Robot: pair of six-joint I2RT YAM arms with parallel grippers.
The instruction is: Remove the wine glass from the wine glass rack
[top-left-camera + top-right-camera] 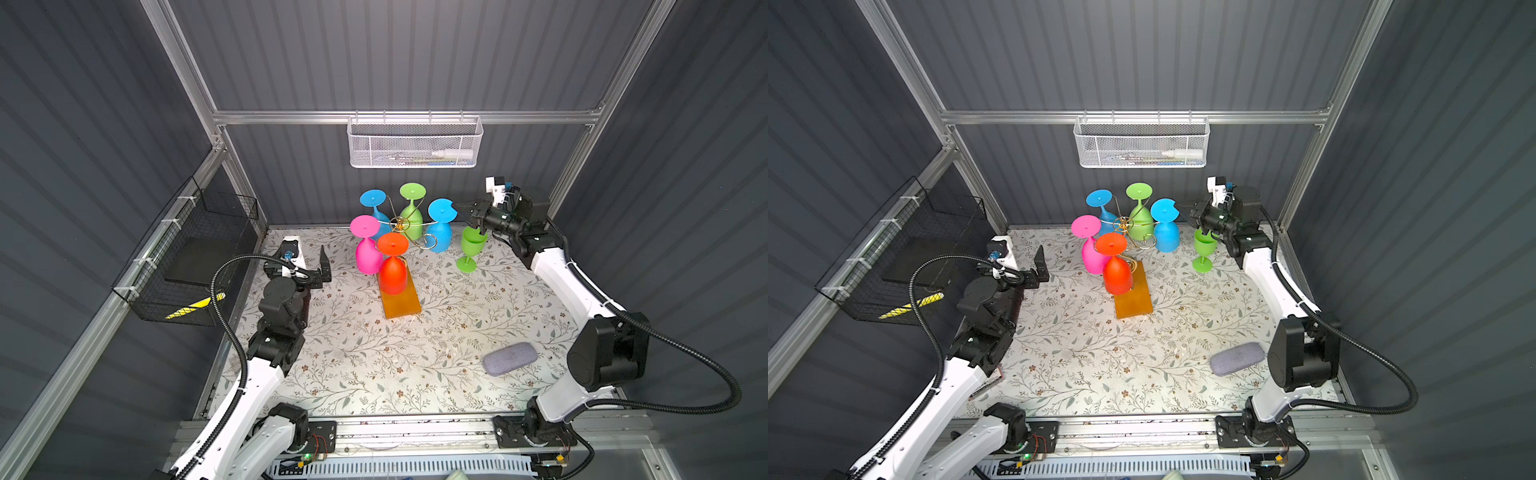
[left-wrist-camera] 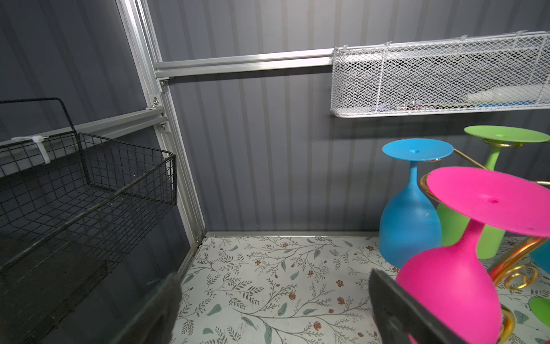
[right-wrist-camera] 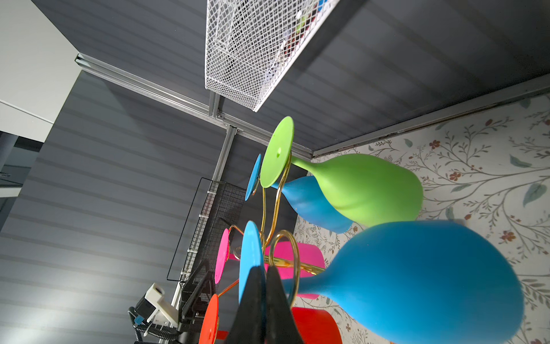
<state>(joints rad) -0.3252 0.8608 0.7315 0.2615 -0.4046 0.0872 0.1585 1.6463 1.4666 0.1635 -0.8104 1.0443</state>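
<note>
The gold wire wine glass rack point(image 1: 400, 226) stands on an amber base point(image 1: 402, 305) at mid-table. Several glasses hang upside down on it: pink point(image 1: 368, 251), red point(image 1: 392, 272), green point(image 1: 411, 212) and two blue. My right gripper point(image 1: 459, 206) is shut on the foot rim of the right-hand blue wine glass point(image 1: 439, 235). In the right wrist view its black fingers point(image 3: 253, 297) pinch that blue disc point(image 3: 248, 253) beside a gold scroll. My left gripper point(image 1: 309, 264) stands open near the table's left edge, apart from the pink glass point(image 2: 452, 286), with nothing between its fingers point(image 2: 395, 306).
A green glass point(image 1: 470, 249) stands upright on the floral mat just under my right wrist. A grey case point(image 1: 510, 358) lies at the front right. A white mesh basket point(image 1: 415, 143) hangs on the back rail and a black wire basket point(image 1: 195, 257) on the left wall.
</note>
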